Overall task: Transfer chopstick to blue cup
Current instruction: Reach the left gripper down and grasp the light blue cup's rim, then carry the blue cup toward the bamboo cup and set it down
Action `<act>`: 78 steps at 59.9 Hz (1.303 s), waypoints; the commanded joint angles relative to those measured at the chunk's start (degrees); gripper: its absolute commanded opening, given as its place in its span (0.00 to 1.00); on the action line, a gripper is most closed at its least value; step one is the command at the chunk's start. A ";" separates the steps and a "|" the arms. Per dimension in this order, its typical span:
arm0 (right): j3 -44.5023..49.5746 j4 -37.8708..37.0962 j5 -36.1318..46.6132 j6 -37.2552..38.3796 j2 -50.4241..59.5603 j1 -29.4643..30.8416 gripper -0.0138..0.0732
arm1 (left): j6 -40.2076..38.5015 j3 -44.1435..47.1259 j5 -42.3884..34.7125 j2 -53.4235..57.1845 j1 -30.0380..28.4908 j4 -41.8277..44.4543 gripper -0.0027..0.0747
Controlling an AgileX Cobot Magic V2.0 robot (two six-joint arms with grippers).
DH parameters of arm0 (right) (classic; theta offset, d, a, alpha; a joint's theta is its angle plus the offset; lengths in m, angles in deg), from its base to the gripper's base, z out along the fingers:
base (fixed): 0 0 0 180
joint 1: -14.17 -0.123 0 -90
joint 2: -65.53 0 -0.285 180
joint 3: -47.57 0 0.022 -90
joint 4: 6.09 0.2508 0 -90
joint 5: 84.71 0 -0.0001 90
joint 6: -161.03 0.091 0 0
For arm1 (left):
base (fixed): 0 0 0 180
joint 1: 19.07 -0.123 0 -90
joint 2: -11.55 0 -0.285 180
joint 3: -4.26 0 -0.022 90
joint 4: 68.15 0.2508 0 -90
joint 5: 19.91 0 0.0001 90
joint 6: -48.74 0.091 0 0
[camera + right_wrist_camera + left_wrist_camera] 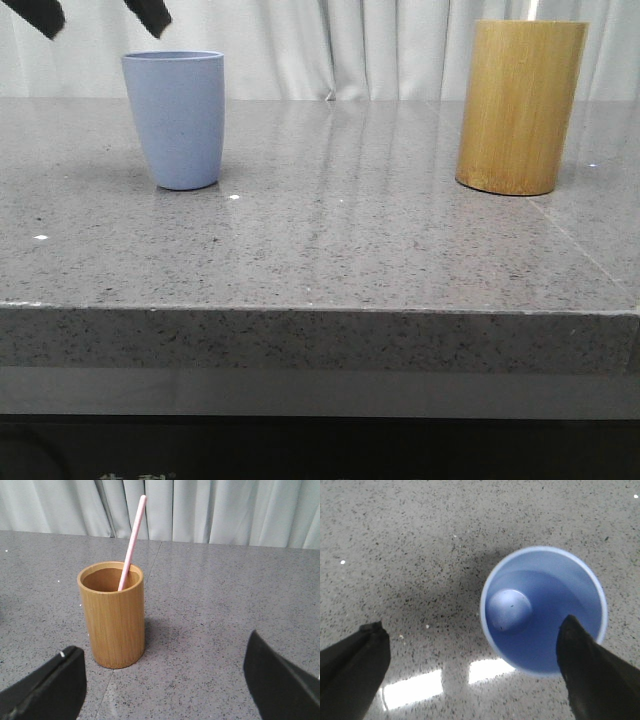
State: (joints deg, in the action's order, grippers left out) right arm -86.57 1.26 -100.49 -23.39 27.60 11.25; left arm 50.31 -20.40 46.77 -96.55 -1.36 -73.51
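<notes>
On the table: one blue cup (178, 120), one bamboo cylinder with a chopstick (132, 542) in it.

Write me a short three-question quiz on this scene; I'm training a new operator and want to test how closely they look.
1. True or false: the pale periwinkle-blue handleless cup already holds a chopstick.
2. Which vessel holds the thin pale pink chopstick?
A. the blue cup
B. the tall yellow-brown bamboo cylinder
C. neither; it lies on the grey speckled stone table
3. Fill in: the left gripper hangs above the blue cup with its jaws ____.

Key
1. False: the left wrist view shows it empty.
2. B: it leans against the cylinder's rim.
3. Open, like the right gripper.
</notes>
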 commanded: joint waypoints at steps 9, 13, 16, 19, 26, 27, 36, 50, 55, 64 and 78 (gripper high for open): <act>-2.05 0.15 5.76 0.24 -0.45 0.12 0.90 | 0.54 -6.87 2.23 -4.12 0.47 -1.72 0.84; -2.05 0.15 5.83 0.24 -0.45 0.12 0.90 | 0.54 -7.85 2.32 -5.09 0.47 -1.72 0.79; -2.05 0.15 5.83 0.24 -0.45 0.12 0.90 | 0.54 -8.54 2.32 -5.53 0.50 -1.72 0.73; -2.05 0.15 5.83 0.24 -0.45 0.12 0.90 | 0.54 -8.95 2.20 -5.83 0.50 -1.72 0.64; -2.05 0.15 5.83 0.24 -0.45 0.12 0.90 | 0.54 -9.05 1.19 -5.83 0.50 -1.72 0.39; -2.05 0.15 5.83 0.24 -0.45 0.12 0.90 | 0.54 -9.05 1.19 -5.83 0.50 -1.72 0.36; -2.05 0.15 5.83 0.24 -0.45 0.12 0.90 | 0.54 -9.05 1.30 -5.83 0.50 -1.72 0.07; -2.05 0.15 5.83 0.24 -0.45 0.12 0.90 | 6.66 -10.87 2.95 -5.83 0.74 -10.73 0.01; -2.05 0.15 5.83 0.24 -0.45 0.12 0.90 | 7.16 -13.72 3.81 -5.83 1.84 -13.34 0.01; -2.05 0.15 5.83 0.24 -0.45 0.12 0.90 | 7.43 -20.43 4.40 -7.09 5.50 -13.35 0.01; -2.05 0.15 5.77 0.24 -0.45 0.12 0.90 | 7.43 -32.04 5.89 -15.37 12.01 -13.23 0.01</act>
State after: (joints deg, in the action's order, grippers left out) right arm -86.57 1.26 -99.60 -23.39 27.60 11.25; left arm 57.65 -47.61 52.21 -111.79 8.47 -84.93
